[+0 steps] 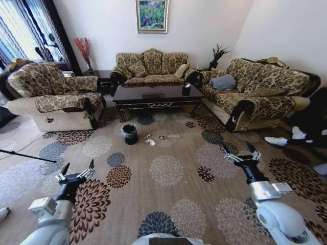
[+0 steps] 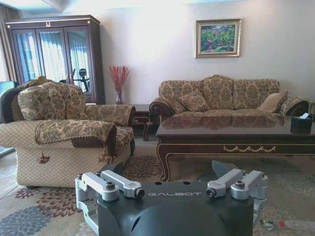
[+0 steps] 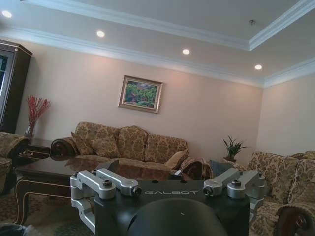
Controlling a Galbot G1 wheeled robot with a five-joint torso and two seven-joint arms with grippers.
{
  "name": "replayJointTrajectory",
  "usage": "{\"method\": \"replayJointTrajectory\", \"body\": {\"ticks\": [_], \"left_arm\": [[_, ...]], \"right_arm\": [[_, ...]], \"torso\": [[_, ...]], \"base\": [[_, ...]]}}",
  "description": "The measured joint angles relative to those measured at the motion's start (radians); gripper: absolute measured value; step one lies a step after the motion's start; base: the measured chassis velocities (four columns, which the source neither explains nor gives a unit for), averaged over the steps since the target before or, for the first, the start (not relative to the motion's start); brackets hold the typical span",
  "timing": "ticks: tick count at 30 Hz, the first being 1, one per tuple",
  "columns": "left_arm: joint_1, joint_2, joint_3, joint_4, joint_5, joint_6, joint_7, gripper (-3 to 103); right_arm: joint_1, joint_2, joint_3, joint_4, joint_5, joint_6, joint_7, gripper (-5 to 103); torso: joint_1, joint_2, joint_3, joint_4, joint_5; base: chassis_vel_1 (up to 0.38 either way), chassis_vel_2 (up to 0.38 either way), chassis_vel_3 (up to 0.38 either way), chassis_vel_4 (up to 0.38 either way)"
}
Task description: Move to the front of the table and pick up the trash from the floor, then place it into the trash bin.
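Well back from the table (image 1: 153,95), the robot faces it across a wide stretch of the floor (image 1: 168,178), with both arms held low in front of the body. Its left gripper (image 1: 78,170) hovers above the carpet far short of the table and toward the table's left end, its two fingers spread apart with nothing between them. Likewise, the right gripper (image 1: 239,149) hangs over the carpet on the near side of the table and off toward its right end, fingers splayed open and empty. Just in front of the table's left half stands the trash bin (image 1: 130,133), upright on the carpet, close to the table's left front leg. Next to the bin, in front of the table's middle, lies the trash (image 1: 151,142): a crumpled white scrap and a few smaller bits scattered on the carpet, well apart from both grippers. On the table's right end sits a small dark box (image 1: 186,89). Left of the table stands an armchair (image 1: 53,97), behind it a patterned sofa (image 1: 149,66), and to its right a second sofa (image 1: 253,89). Above the sofa behind the table hangs a framed painting (image 1: 152,15).
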Motion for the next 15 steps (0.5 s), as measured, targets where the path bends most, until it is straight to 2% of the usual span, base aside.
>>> {"method": "replayJointTrajectory", "body": {"ticks": [6,9,15], "left_arm": [[0.018,0.001,0.016,-0.03,0.039,-0.021,0.018,100],[0.024,0.003,0.002,-0.05,0.022,-0.048,0.031,100],[0.021,0.003,-0.003,-0.05,-0.011,-0.063,0.042,100]], "right_arm": [[-0.002,-0.014,0.021,-0.002,0.013,0.004,-0.002,100],[0.001,-0.023,0.023,0.009,0.012,-0.011,-0.017,100],[0.004,-0.026,0.009,0.005,0.017,-0.016,-0.021,100]], "torso": [[0.0,0.0,0.0,0.0001,0.0],[0.0,0.0,0.0,0.0003,0.0],[0.0,0.0,0.0,0.0003,0.0]], "base": [[0.0,0.0,0.0,0.0],[0.0,0.0,0.0,0.0],[0.0,0.0,0.0,0.0]]}}
